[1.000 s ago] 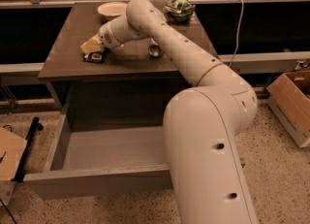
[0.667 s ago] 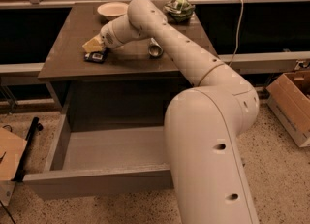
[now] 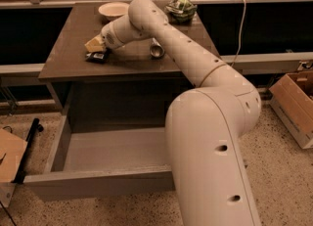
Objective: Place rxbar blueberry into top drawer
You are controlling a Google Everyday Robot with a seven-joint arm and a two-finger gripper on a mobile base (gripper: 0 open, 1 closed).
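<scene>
The rxbar blueberry (image 3: pixel 97 56) is a small dark flat bar lying on the left part of the brown tabletop (image 3: pixel 68 58). My gripper (image 3: pixel 95 45) is at the end of the white arm, right above the bar and touching or almost touching its top. The gripper's tan tip hides part of the bar. The top drawer (image 3: pixel 98 183) is pulled out wide open below the table, with a plain grey front panel and a light grey inside with nothing in it.
A pale bowl (image 3: pixel 113 10) stands at the back of the table. A green-and-white bag (image 3: pixel 181 7) sits at the back right. A silver can (image 3: pixel 156 50) lies beside the arm. A cardboard box (image 3: pixel 296 105) stands on the floor to the right.
</scene>
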